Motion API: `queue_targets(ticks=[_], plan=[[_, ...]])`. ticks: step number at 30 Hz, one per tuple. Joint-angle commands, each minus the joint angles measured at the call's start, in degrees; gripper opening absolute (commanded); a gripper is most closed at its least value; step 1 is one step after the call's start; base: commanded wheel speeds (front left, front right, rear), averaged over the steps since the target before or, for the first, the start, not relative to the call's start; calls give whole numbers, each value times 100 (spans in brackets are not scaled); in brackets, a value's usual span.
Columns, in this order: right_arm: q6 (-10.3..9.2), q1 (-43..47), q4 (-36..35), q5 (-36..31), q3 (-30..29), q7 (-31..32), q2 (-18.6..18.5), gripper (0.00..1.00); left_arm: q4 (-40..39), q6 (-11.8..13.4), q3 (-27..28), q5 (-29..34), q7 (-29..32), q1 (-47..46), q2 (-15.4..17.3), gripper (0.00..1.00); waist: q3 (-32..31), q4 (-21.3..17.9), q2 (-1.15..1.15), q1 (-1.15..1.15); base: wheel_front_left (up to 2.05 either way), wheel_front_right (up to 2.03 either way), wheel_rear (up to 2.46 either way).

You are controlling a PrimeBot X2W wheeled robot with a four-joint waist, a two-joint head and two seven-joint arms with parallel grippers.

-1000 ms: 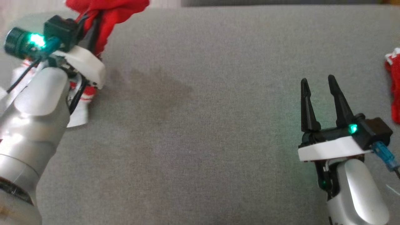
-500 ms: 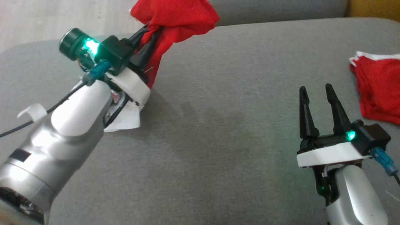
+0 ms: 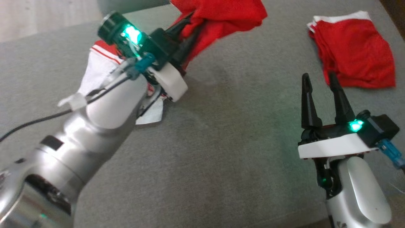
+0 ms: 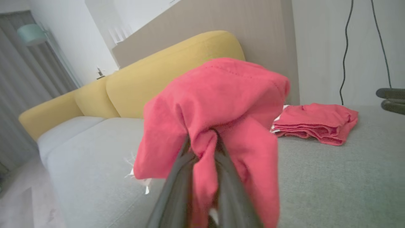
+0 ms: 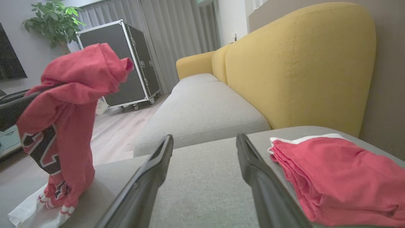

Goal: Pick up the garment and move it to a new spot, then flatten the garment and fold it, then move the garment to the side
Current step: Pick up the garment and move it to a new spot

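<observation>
A red jersey (image 3: 221, 15) is seen hoisted above a grey cushion (image 3: 221, 142) by the left gripper (image 3: 189, 30), whose two dark fingers are closed on a bunched fold of the cloth, with the fabric draped over their tips. The jersey's lower end, white-trimmed and marked with a black number, is left trailing on the cushion at the robot's left. The right gripper (image 3: 318, 76) is held low over the cushion with its fingers spread apart and nothing between them, just short of a folded red garment (image 3: 351, 57) laid at the far right, below a yellow backrest (image 5: 300, 63). Several risks can be judged from here. Because only a bunch of cloth is pinched, the jersey could be dropped early if the hold is eased. The trailing hem could be dragged and twisted along the cushion, so that more flattening would be needed. Cloth hooded over the fingertips could be snagged on release. If the jersey is carried too far right, the folded garment could be disturbed.
</observation>
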Motion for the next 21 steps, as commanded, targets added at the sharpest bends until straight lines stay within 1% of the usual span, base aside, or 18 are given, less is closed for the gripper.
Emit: queue_targets(ticks=[1,5,8,11,15,21], plan=[[19,-142,-208,19,171,-62,-14,100,-13,28,178,42,-68,-281,107,100,100,-115,0,-1,0,0,0],[19,-130,-181,19,151,-62,-14,100,359,-7,196,3,-157,-231,22,100,45,-97,0,-1,0,0,0],[19,-99,-177,-42,91,-62,-14,100,495,38,286,-19,-228,-132,23,100,-71,50,0,-1,0,0,0],[19,-40,-183,-133,54,-62,-14,100,493,123,490,-82,-263,29,86,100,-244,263,0,-1,0,0,0],[19,81,-180,-271,-30,-62,-14,100,44,295,972,-117,-270,478,294,100,-545,596,0,-1,0,0,0],[19,370,-108,-502,-104,-62,-14,100,-813,593,1710,-50,-272,1723,668,100,-1060,1104,0,-1,0,0,0]])
